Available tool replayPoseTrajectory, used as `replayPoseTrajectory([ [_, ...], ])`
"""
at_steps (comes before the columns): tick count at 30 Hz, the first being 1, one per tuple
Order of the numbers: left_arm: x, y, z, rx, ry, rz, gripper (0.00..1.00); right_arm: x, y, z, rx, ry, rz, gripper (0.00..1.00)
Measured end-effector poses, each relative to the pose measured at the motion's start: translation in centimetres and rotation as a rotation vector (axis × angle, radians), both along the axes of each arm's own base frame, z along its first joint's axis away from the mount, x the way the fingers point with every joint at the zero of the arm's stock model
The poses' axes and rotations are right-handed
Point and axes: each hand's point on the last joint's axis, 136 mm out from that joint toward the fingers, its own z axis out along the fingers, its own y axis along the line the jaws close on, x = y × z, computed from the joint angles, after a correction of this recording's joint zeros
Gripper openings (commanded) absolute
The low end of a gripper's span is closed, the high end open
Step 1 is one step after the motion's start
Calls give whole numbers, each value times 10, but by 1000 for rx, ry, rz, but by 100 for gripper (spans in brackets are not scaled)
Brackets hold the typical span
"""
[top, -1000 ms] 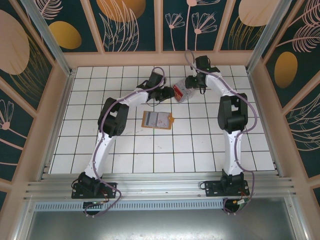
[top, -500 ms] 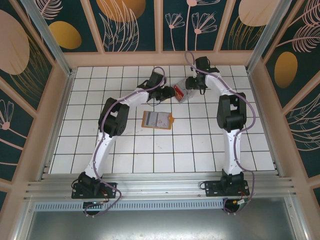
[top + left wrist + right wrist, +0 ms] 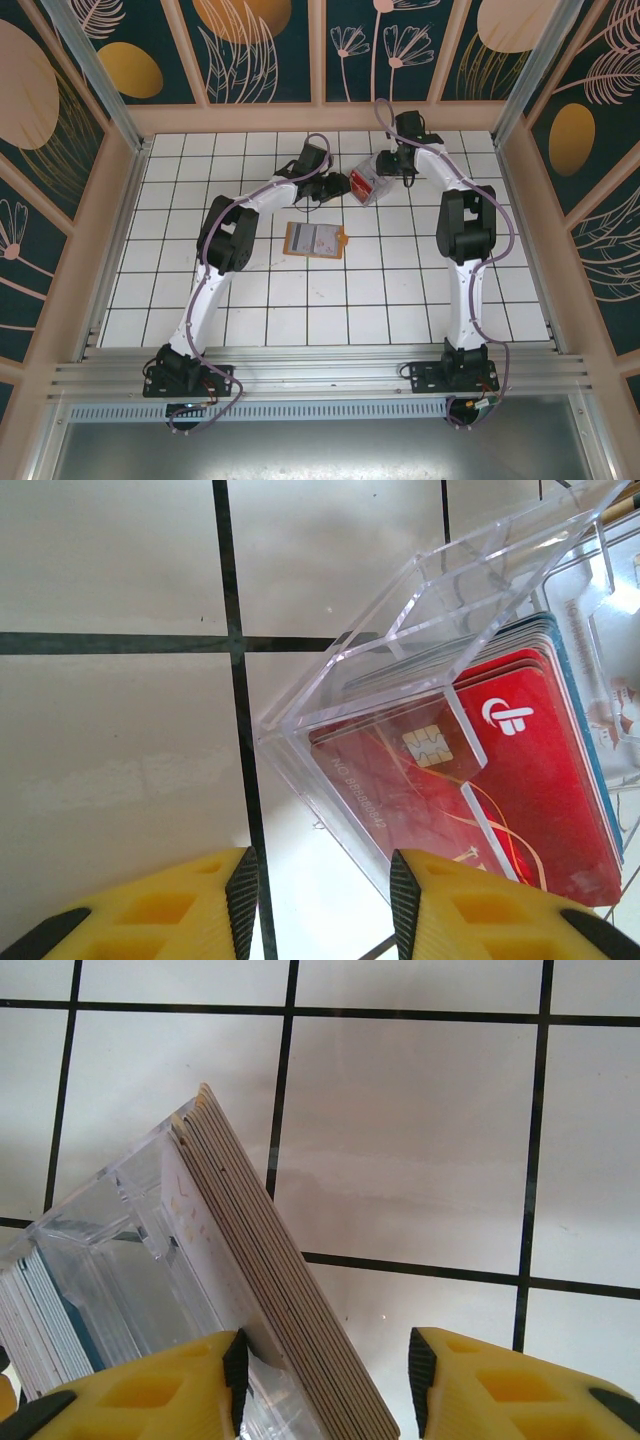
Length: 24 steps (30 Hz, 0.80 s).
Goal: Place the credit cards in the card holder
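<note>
Red and whitish plastic credit cards (image 3: 500, 770) are found stacked on edge inside a clear plastic box (image 3: 400, 610). The box is set toward the far edge of the table (image 3: 400, 300), about midway along it. The orange card holder (image 3: 315, 240) is seen lying flat near the middle of the table, well apart from the box, with a printed card visible in it.

The cards are judged light, thin, stiff and slick. Packed face to face, they are expected to slide or fan if pinched loosely. A hold across the flat faces at an exposed short edge is advised. The box is rigid but smooth, and is best steadied by its walls.

The left gripper (image 3: 320, 900) is seen with its jaws partly parted and bare tile between them. The near corner of the box lies just ahead of the tips, against the tip on the red-card side. No grip is shown.

The right gripper (image 3: 325, 1380) is placed astride the box's other end. One finger is against the box wall and the whitish stack runs between the jaws. A sliver of tile is visible beside the other finger, so the jaws are recorded as narrow but not clamped.
</note>
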Motion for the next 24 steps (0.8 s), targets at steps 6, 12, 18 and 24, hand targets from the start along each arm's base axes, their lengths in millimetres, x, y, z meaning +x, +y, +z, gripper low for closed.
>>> replayPoseTrajectory([
  [6, 0, 0, 0, 0, 0, 0, 42, 1, -2, 8, -4, -17, -4, 43],
  [12, 0, 0, 0, 0, 0, 0, 42, 2, -4, 17, 0, -32, -10, 35],
  [18, 0, 0, 0, 0, 0, 0, 42, 1, -4, 17, 6, -31, -14, 34],
  [24, 0, 0, 0, -1, 0, 0, 42, -1, -2, 13, 0, -25, 6, 54],
])
